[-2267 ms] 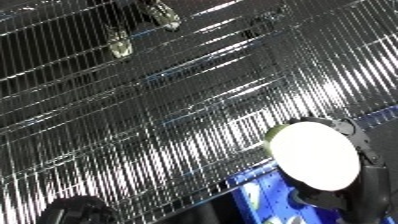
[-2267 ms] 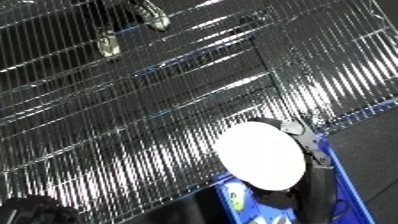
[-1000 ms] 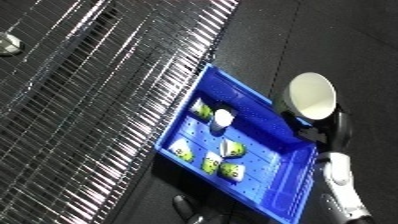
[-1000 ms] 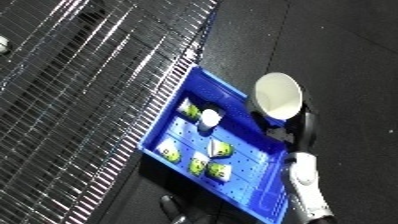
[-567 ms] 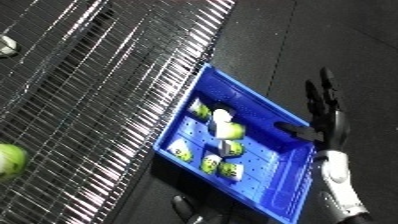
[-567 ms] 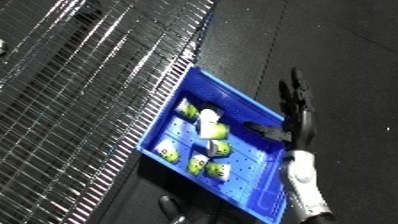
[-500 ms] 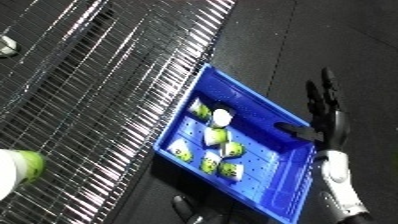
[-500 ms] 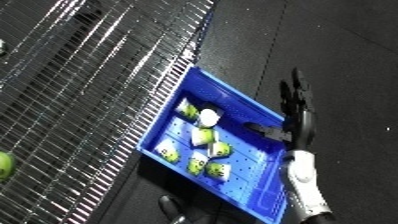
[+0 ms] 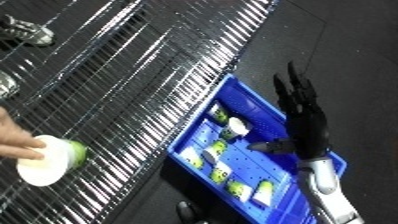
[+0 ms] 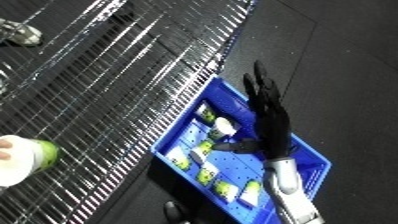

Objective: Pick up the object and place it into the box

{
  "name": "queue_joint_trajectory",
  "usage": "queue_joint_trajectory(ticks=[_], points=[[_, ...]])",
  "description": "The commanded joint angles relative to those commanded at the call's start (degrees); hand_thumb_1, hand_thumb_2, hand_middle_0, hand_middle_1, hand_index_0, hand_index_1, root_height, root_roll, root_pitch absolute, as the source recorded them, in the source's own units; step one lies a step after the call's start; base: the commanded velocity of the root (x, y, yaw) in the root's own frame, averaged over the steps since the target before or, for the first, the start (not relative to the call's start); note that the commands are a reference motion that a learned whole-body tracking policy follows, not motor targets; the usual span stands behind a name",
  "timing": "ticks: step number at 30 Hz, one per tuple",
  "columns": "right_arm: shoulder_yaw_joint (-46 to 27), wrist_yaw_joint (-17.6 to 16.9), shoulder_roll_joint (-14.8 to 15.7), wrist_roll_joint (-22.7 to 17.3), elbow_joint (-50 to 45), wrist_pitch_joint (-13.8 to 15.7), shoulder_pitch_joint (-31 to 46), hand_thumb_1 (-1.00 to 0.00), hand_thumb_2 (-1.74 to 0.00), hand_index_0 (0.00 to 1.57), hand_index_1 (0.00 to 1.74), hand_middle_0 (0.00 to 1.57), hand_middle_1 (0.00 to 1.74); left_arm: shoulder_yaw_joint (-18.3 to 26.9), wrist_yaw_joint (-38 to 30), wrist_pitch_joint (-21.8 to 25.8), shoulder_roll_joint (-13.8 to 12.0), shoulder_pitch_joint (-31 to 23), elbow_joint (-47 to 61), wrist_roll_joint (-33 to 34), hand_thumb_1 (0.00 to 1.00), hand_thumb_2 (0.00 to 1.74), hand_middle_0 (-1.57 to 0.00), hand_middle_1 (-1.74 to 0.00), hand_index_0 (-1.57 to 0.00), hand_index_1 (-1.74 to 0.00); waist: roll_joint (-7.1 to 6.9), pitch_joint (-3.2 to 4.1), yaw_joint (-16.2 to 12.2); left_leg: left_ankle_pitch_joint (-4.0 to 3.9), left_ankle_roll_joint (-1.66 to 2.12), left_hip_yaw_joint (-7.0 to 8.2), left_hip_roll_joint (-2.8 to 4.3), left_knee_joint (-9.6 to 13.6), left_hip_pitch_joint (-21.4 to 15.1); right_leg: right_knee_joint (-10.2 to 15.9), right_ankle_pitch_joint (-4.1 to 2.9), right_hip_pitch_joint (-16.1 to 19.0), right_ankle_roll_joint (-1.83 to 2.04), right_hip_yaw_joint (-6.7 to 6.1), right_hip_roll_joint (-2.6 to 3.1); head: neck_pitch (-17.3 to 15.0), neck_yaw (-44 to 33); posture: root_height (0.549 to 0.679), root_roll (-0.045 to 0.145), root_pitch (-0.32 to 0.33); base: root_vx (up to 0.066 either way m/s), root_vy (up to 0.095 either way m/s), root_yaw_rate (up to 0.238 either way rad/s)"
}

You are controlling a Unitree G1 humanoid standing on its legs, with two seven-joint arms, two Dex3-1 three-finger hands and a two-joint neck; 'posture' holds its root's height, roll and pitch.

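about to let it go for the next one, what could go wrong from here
1. The right hand hangs open over the blue bin; pulling back low, it might clip the rim or the items inside.
2. A person's hand holds a white and green object on the wire shelf; reaching now could mean contact with it.
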State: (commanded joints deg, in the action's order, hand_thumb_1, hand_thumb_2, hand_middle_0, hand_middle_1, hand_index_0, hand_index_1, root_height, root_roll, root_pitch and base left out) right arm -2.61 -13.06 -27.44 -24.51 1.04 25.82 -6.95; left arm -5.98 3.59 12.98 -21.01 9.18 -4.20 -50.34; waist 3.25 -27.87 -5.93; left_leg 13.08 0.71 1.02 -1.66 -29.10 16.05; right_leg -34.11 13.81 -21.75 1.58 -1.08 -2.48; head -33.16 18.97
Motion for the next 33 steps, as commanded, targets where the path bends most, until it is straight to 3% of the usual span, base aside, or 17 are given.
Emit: queue_joint_trajectory(ticks=[9,15,26,33], points=[[5.2,5.5,1.0,1.9,-4.3,-5.5,-5.5,0.0,0.0,0.0,0.0,0.0,0.0,0.2,0.1,-0.3,-0.6,1.2,-1.3,1.3,1.0,1.74,-1.57,-1.74,-1.57,-1.74,-2.35,-0.34,3.5,-1.97,0.44,-2.3,0.53,-0.7,1.7,-0.5,-0.02,0.5,0.03,2.23,0.18,-1.4,-9.0,0.658,0.069,0.035,-0.005,-0.071,0.08],[8.5,9.0,0.9,3.2,-5.0,-9.7,-8.6,0.0,0.0,0.0,0.0,0.0,0.0,-0.4,0.3,-0.6,-0.7,2.4,-2.2,1.8,1.0,1.74,-1.57,-1.74,-1.57,-1.74,-3.12,-0.63,5.5,-2.53,0.62,-3.48,0.51,0.0,2.3,0.0,-0.49,0.8,0.49,3.5,-0.16,-2.1,-14.8,0.659,0.062,0.038,-0.002,-0.04,0.158],[14.1,8.9,1.6,6.1,-2.9,-14.3,-14.3,0.0,0.0,0.0,0.0,0.0,0.0,-2.7,1.0,-1.6,-0.8,5.5,-3.9,2.6,1.0,1.74,-1.57,-1.74,-1.57,-1.74,-3.95,-1.84,8.6,-2.69,0.74,-4.55,0.0,-0.5,3.9,-0.8,-0.56,0.3,1.15,5.56,-0.85,-3.3,-18.8,0.658,0.057,0.038,0.001,-0.02,0.199],[16.4,7.5,2.0,6.9,-1.5,-15.8,-16.8,0.0,0.0,0.0,0.0,0.0,0.0,-3.7,1.4,-2.4,-1.2,5.9,-4.2,2.8,1.0,1.74,-1.57,-1.74,-1.57,-1.74,-4.05,-1.92,10.2,-2.37,0.49,-5.01,-0.71,-1.3,5.0,-1.6,-0.39,-0.6,1.38,6.36,-1.34,-3.6,-18.3,0.656,0.055,0.045,0.012,0.0,0.156]])
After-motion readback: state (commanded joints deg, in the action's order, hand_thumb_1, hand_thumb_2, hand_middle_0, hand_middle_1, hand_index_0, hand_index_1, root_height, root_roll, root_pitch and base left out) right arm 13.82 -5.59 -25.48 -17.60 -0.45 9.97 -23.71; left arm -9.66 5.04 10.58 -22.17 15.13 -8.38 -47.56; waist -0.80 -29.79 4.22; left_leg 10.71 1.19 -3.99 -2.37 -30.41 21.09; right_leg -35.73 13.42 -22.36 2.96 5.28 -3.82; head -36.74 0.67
